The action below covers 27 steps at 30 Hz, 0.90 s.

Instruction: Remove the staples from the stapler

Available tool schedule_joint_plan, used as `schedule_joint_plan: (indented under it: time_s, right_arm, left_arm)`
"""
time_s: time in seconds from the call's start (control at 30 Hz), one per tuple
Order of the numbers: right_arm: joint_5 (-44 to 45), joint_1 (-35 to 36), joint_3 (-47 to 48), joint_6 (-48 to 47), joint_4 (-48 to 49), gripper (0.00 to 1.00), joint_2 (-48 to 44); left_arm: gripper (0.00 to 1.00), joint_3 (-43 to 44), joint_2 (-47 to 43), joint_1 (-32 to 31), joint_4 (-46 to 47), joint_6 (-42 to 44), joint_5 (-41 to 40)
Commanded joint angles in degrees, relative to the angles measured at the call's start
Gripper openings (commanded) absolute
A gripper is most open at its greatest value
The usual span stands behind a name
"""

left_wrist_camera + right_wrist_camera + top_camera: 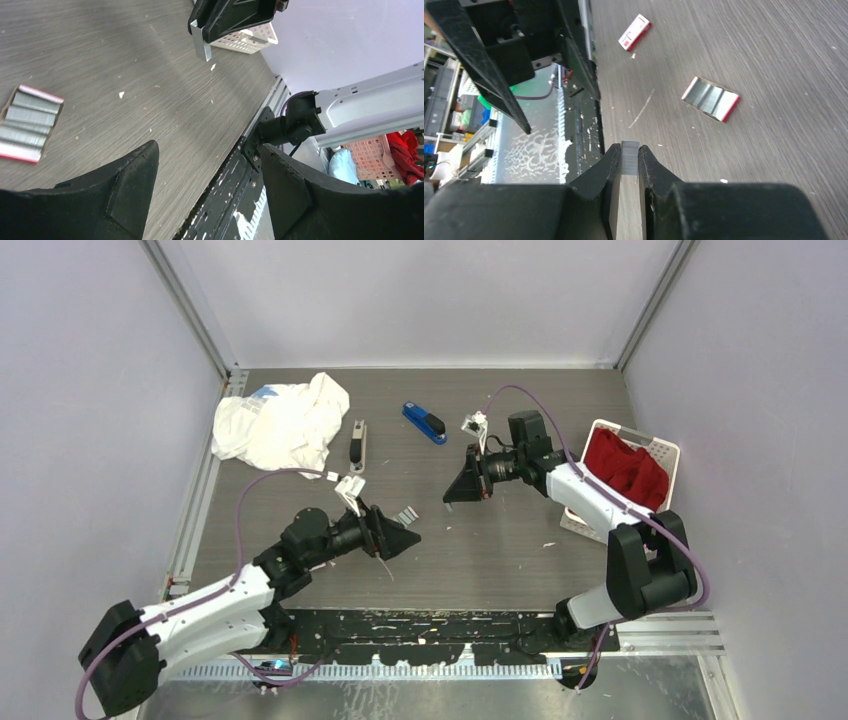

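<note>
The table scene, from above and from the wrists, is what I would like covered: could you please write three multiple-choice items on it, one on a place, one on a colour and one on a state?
1. The basket stands:
A. beside the right arm
B. beside the left arm
C. at the middle of the table

2. The cloth in the basket is:
A. white
B. red
C. blue

3. The right hand is:
A. open and empty
B. shut on a pen
C. shut on a strip of staples

Answers:
1. A, as the top view shows the basket at the table's right edge, next to that arm.
2. B, as red fabric fills the basket.
3. C, as the right wrist view shows the silvery strip pinched between the closed fingers.
</note>
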Motion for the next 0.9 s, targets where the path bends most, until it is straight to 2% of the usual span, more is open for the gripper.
schedule_joint_plan:
  time_s: [0.0,0.17,0.37,0.77,0.87]
  right_arm:
    - [-7.7,-0.4,-1.7,10.4,13.0,0.07,-3.8]
    - [-10.3,-0.4,-3.8,15.7,19.0,0.08,-5.1]
    - [-13.0,-0.2,-5.7,21.5,26.1,0.08,-6.0]
    - [-15.4,0.6,-6.5,24.3,30.4,0.08,-7.4]
    - [-15.5,0.9,-6.6,24.4,30.6,0.08,-7.4]
  left_arm:
    - [0.75,1.4,5.0,-2.2,17.4,0.0,-1.6]
    - [0.75,4.1,10.9,-5.4,20.7,1.7,-2.4]
    - [0.74,4.1,14.4,-5.8,28.4,0.7,-4.8]
    - [0.61,7.8,21.8,-5.8,35.7,-1.7,-3.7]
    - [0.56,8.3,22.6,-5.8,36.2,-1.8,-3.7]
